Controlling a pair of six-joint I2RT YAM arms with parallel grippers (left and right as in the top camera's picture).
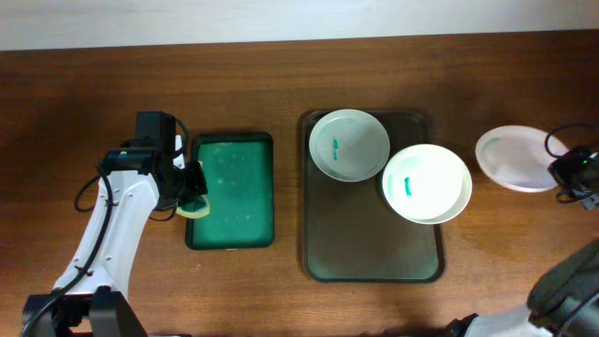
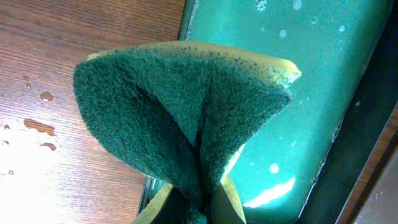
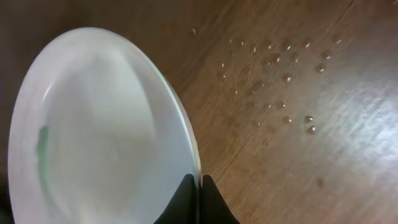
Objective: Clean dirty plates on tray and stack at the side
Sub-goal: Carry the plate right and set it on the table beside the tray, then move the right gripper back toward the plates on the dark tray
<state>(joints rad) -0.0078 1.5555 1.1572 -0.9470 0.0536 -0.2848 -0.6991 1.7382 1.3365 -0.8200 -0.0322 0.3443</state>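
Plates with teal smears lie on the dark tray (image 1: 318, 262): back plate (image 1: 348, 143) at its rear left, front plate (image 1: 427, 183) touching it and hanging over the tray's right rim. Off the tray to the right, third plate (image 1: 513, 157) has the right gripper (image 3: 199, 186) clamped tight on its rim, water drops (image 3: 280, 81) on the wooden table (image 3: 348, 162) beside it. Left gripper (image 1: 194, 192) pinched closed on a folded green sponge (image 2: 186, 118) at the left edge of the green tray (image 1: 234, 187)

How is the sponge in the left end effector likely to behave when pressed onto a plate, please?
Probably soft and floppy: the sponge is folded into a crease where the left end effector pinches it. It likely springs back flat once released. It may drip, since the green tray looks wet and droplets dot the table.
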